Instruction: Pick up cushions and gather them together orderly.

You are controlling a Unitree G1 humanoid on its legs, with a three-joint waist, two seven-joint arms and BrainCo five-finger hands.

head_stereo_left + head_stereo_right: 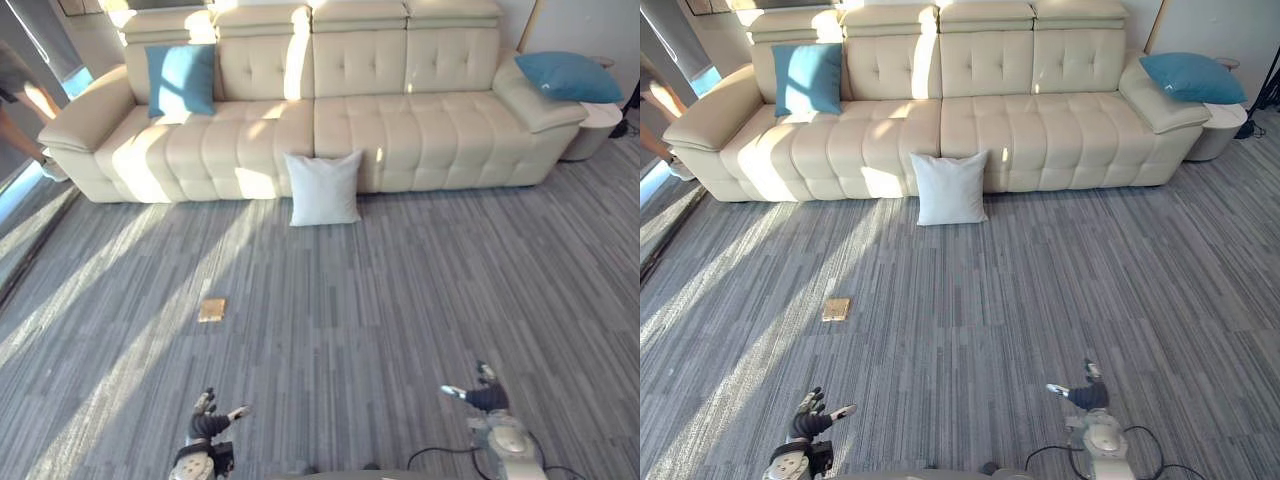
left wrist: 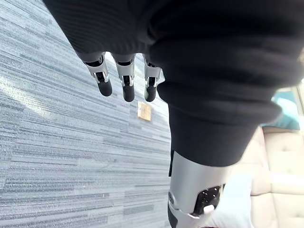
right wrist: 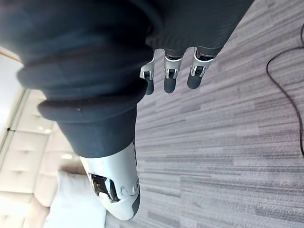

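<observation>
L blue cushion (image 1: 807, 78): seat; R blue cushion (image 1: 1193, 77): armrest; white cushion (image 1: 950, 188) agst sofa (image 1: 1060, 130).

The left arm (image 1: 196, 462) comes in at the lower left and the right arm (image 1: 511, 440) at the lower right, held low and well apart, each wrist under its dark ribbed cover. The left hand (image 1: 209, 425) has its fingers (image 2: 127, 86) straight in a loose row, thumb (image 2: 194, 199) set apart, holding nothing. The right hand (image 1: 486, 397) is the same, fingers (image 3: 171, 78) straight and relaxed, thumb (image 3: 114, 190) apart, empty
</observation>
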